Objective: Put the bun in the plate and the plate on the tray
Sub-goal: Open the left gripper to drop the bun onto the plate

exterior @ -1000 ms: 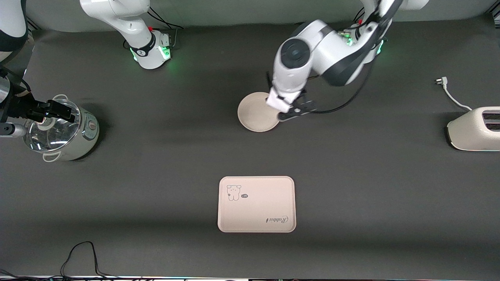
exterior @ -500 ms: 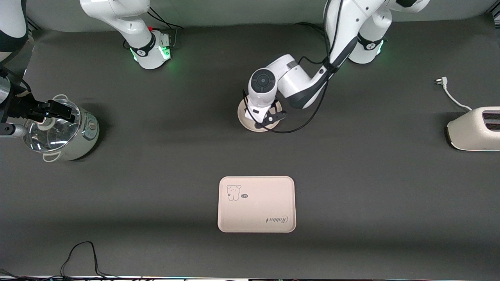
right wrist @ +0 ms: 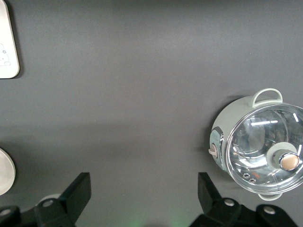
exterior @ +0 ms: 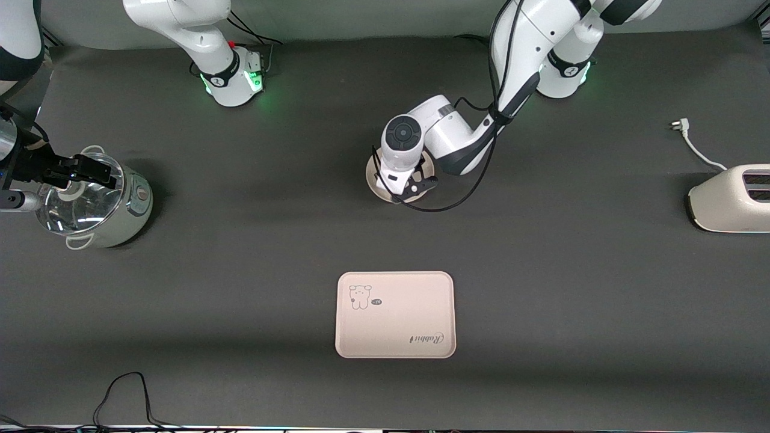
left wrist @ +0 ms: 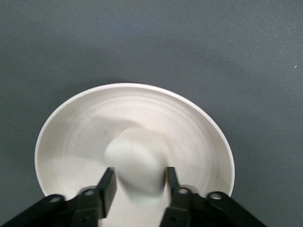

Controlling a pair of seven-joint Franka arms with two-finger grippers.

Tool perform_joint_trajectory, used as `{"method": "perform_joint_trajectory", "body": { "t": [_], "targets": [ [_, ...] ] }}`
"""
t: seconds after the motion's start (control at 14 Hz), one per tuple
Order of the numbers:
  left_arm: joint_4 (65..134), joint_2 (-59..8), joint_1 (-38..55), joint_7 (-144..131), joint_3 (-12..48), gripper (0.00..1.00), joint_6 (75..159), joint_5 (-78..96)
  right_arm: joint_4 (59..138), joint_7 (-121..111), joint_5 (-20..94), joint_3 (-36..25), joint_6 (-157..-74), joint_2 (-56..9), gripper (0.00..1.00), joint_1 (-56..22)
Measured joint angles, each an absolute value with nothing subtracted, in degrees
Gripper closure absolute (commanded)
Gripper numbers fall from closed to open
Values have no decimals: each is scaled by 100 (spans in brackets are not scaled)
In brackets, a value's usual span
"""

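The round cream plate (left wrist: 75, 127) lies on the dark table, farther from the front camera than the tray (exterior: 394, 325). The white bun (left wrist: 135, 158) rests in the plate's middle. My left gripper (left wrist: 138, 178) hangs low over the plate, open, its fingers either side of the bun with a gap at one finger. In the front view the left arm's hand covers most of the plate (exterior: 370, 171) and hides the bun. My right gripper (right wrist: 144, 189) waits wide open and holds nothing, up over the pot (exterior: 96, 201) at the right arm's end.
A glass-lidded pot (right wrist: 258, 142) stands at the right arm's end. A cream toaster (exterior: 731, 198) with its loose plug cord (exterior: 692, 144) sits at the left arm's end. A black cable (exterior: 126, 391) lies at the table's edge nearest the front camera.
The left arm has folded down and carried its hand from the plate's rim to over the plate's middle. The right arm has not moved.
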State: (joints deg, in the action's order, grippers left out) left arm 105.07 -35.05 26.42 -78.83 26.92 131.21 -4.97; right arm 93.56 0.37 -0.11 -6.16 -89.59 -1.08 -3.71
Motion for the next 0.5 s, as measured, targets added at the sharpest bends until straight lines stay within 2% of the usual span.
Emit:
{"method": "perform_joint_trajectory", "body": {
  "t": [0.14,0.29,0.5],
  "targets": [
    [10473,-3428,2624,-7895,2668,0,12965,-503,9357,37,-11,-616,-8959,-108,0,-371],
    [10365,-3113,2481,-7898,2647,0,12400,-522,9357,37,-11,-616,-8959,-108,0,-371],
    [10169,-2188,1770,-7405,2627,0,11122,-569,9373,37,0,-613,-8958,-107,0,-373]
  ]
}}
